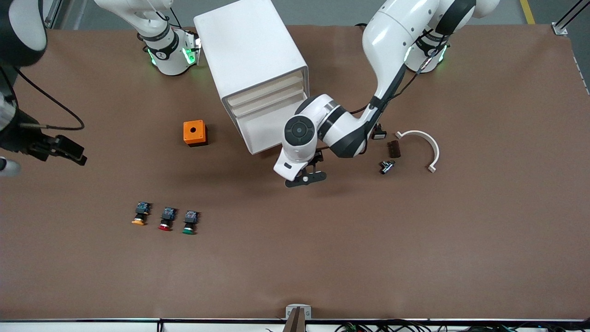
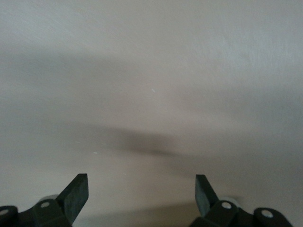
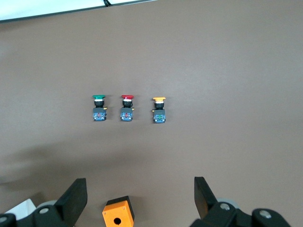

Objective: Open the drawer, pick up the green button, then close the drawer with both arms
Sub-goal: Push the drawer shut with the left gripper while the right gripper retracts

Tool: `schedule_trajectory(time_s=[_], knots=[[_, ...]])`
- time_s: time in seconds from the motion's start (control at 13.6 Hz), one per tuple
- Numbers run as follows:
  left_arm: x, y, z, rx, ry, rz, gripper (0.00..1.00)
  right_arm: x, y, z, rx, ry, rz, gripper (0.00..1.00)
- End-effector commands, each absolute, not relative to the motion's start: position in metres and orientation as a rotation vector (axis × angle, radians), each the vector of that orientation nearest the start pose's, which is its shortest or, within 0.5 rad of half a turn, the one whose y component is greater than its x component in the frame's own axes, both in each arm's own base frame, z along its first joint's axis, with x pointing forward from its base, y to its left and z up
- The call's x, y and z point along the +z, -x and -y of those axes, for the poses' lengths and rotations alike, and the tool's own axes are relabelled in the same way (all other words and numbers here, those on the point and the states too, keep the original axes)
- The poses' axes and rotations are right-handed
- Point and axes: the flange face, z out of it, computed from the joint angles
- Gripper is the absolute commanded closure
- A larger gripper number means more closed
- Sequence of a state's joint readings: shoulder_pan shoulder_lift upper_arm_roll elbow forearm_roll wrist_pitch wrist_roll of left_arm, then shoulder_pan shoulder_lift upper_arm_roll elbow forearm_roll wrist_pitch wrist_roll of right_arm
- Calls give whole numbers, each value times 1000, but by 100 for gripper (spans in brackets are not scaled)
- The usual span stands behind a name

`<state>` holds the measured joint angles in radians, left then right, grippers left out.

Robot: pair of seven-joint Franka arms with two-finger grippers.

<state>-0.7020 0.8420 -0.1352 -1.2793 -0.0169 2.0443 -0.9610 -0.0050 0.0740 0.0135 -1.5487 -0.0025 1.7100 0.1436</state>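
Observation:
The white cabinet (image 1: pixel 251 50) stands at the robots' side of the table, its drawers facing the front camera. The third drawer (image 1: pixel 263 123) is part of its pale lower front; my left arm hides part of it, and I cannot tell whether it is out. My left gripper (image 1: pixel 305 179) is open and empty just in front of the cabinet; the left wrist view shows its open gripper (image 2: pixel 142 189) before a plain pale surface. The green-capped button (image 1: pixel 189 223) lies on the table, also in the right wrist view (image 3: pixel 98 108). My right gripper (image 1: pixel 73 152) is open (image 3: pixel 140 191), high over the right arm's end.
A red-capped button (image 1: pixel 166 219) and an orange-capped one (image 1: pixel 140 214) lie in a row beside the green one. An orange box (image 1: pixel 195 133) with a hole sits beside the cabinet. A white curved piece (image 1: pixel 433 143) and small dark parts (image 1: pixel 393 149) lie toward the left arm's end.

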Motion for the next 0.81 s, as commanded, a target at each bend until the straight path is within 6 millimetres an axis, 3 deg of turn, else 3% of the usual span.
schedule_trajectory(time_s=[0.0, 0.22, 0.59, 0.74], knots=[[235, -490, 560, 278, 3184, 252, 1, 612, -559, -6, -153, 3108, -208, 0], [225, -457, 574, 420, 3170, 304, 1, 623, -549, -6, -202, 3110, -207, 0], [217, -398, 612, 557, 3126, 420, 1, 630, -549, -7, -222, 3110, -220, 0], [215, -388, 614, 648, 3110, 483, 1, 638, -548, -2, -222, 3110, -230, 0]])
